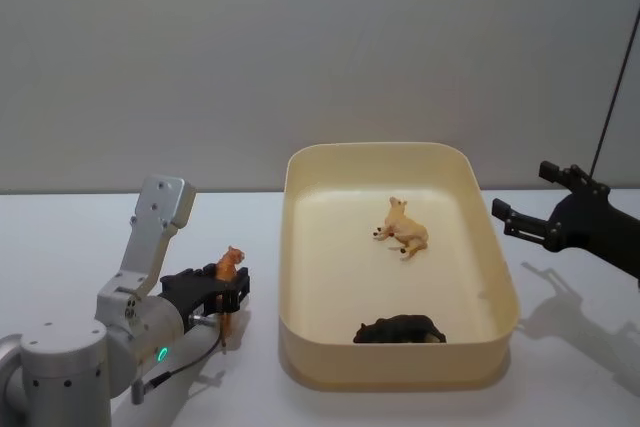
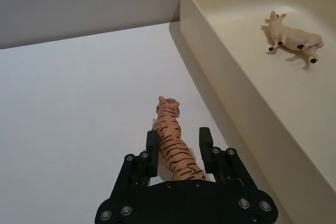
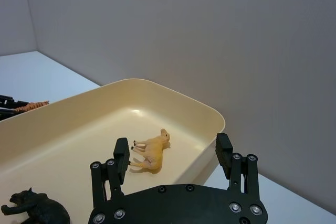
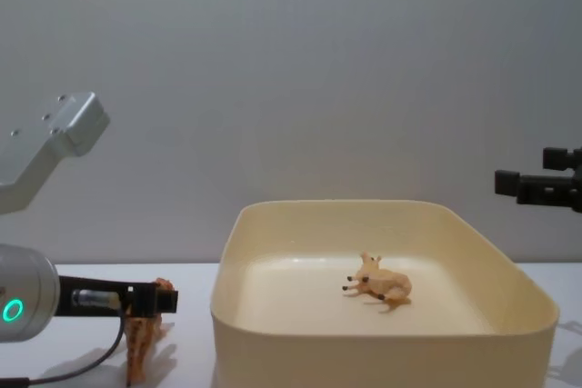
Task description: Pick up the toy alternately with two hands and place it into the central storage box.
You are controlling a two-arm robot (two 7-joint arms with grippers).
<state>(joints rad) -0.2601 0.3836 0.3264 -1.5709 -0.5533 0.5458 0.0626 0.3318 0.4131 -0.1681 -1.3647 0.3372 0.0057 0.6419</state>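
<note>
Closing on tiger toy's hindquarters, left tool point(image 2: 178, 150) hangs over counter point(image 1: 60, 247) just left of storage box point(image 1: 400, 372); toy's long axis runs forward along tool. Right tool point(image 1: 540, 209) gapes empty beyond box's right rim. Box lies rightward.

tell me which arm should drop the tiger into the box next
Left. The left claw has the tiger between its fingers, just outside the box on its left side. The right claw is open and empty, raised beyond the box's right rim, far from the tiger.
</note>
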